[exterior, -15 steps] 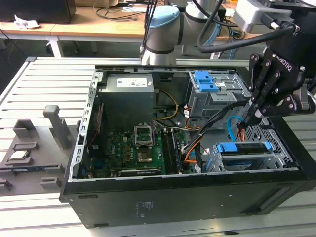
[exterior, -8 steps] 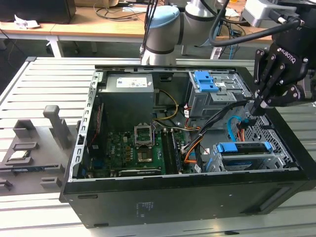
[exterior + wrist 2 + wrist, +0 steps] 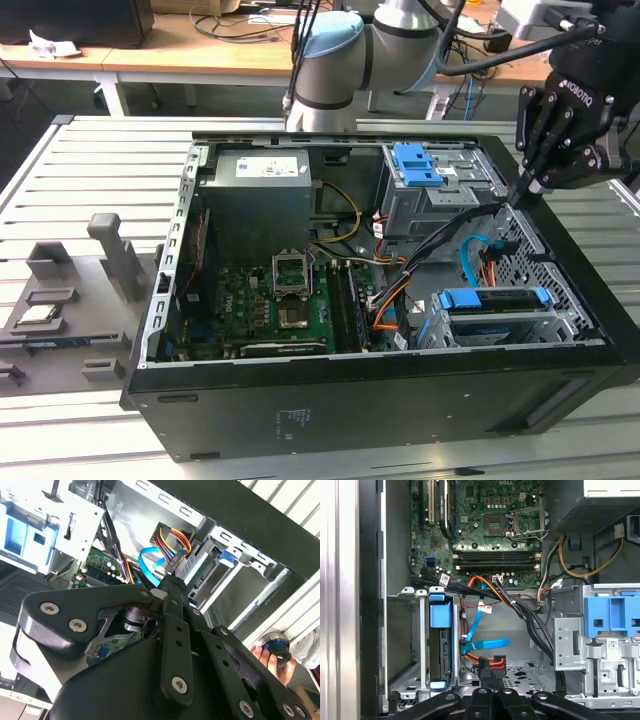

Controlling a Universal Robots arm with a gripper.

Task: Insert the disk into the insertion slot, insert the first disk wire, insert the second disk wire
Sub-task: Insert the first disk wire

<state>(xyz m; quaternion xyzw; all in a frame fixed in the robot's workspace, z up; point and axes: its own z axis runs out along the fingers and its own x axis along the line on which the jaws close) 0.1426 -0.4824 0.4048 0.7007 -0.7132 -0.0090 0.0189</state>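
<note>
Bright blue carrier on the disk, grey perforated insertion slot; at nine o'clock from it, green motherboard; light-blue ribbon cable; orange-red-yellow disk wire; black gripper

Shows, in the exterior view, a pale slatted metal table spreading from seven o'clock round to four o'clock under soft, even light. Bears a cluster of grey fixtures at nine o'clock. Gives way, at twelve o'clock, to a wooden desk on white legs, strewn with loose cables. Holds a black box at eleven o'clock on that desk, crumpled white paper just beside it.
</note>
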